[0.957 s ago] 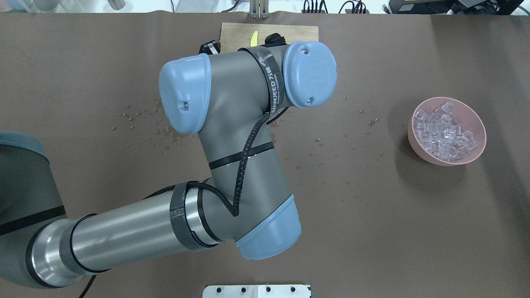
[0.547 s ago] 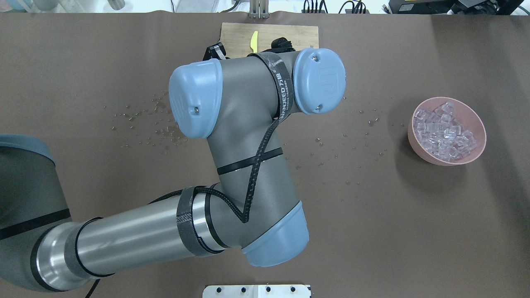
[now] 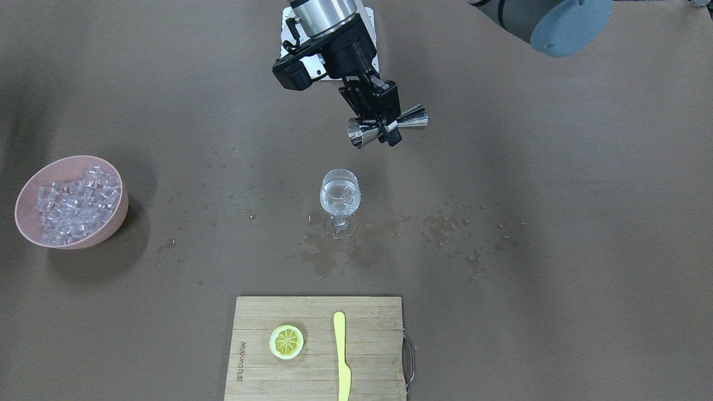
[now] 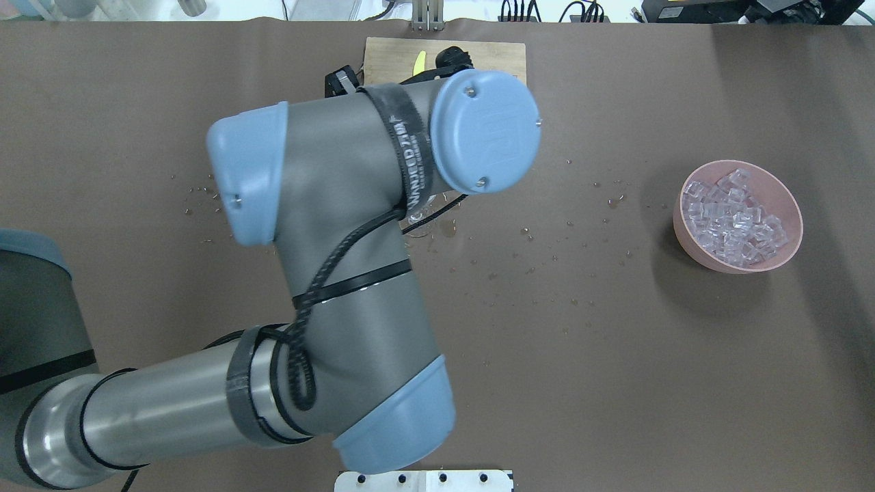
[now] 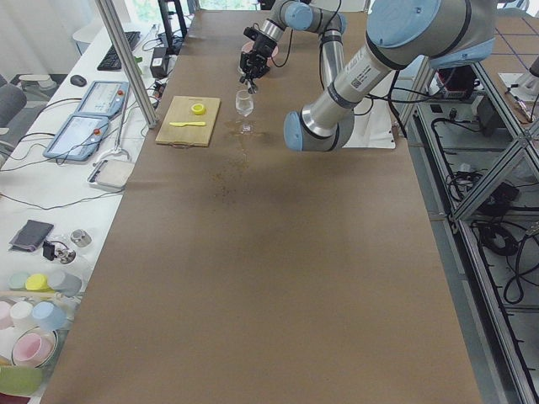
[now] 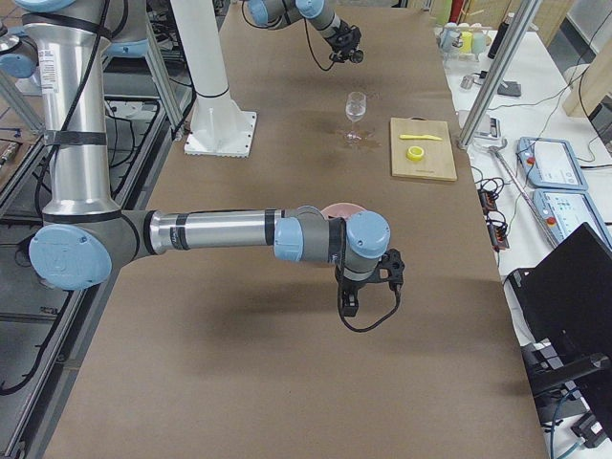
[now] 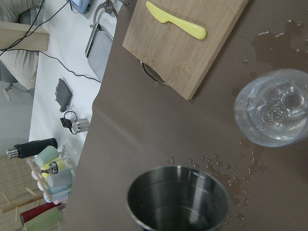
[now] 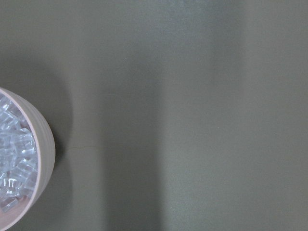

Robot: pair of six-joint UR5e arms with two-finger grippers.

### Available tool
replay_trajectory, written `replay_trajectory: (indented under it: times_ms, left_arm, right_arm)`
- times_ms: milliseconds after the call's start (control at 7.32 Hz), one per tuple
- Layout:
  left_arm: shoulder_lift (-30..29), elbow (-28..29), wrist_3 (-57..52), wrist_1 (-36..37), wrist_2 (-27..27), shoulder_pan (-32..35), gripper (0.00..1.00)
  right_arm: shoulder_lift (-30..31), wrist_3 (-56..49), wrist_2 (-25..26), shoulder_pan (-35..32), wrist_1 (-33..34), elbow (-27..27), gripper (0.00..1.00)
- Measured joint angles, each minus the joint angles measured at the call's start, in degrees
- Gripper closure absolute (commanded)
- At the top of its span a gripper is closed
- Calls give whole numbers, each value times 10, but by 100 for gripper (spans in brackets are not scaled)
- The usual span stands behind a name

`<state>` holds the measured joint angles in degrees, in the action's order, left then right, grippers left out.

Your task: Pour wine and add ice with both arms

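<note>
Wine [image 3: 338, 205] looks poured; ice [image 3: 69, 203] is your next job.
Your left gripper [image 3: 389, 127] is clamped on the tipped jigger [image 3: 415, 117], upper centre; the right gripper [image 6: 350, 304] is empty, but whether it is open or closed I cannot tell.

You see bright, even light from above on the matte desk [image 3: 557, 278]. The bowl [image 3: 106, 236] casts a soft shadow toward the front camera. Highlights glint on the glass [image 7: 274, 108]. The right wrist view is dimmer, with vertical shadow bands.
</note>
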<state>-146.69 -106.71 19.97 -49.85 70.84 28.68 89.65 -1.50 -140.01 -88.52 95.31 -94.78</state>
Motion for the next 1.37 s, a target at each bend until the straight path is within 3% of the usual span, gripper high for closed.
replay_trajectory:
  times_ms: [683, 1094, 1367]
  left_arm:
    - [168, -59, 113, -227, 6, 39, 100]
    - [315, -63, 194, -466, 0, 42, 100]
    - [383, -58, 297, -570, -1, 42, 100]
  right_arm:
    - [-4, 0, -15, 2, 0, -2, 0]
    - [-6, 1, -16, 2, 0, -2, 0]
    - [-7, 9, -16, 3, -1, -3, 0]
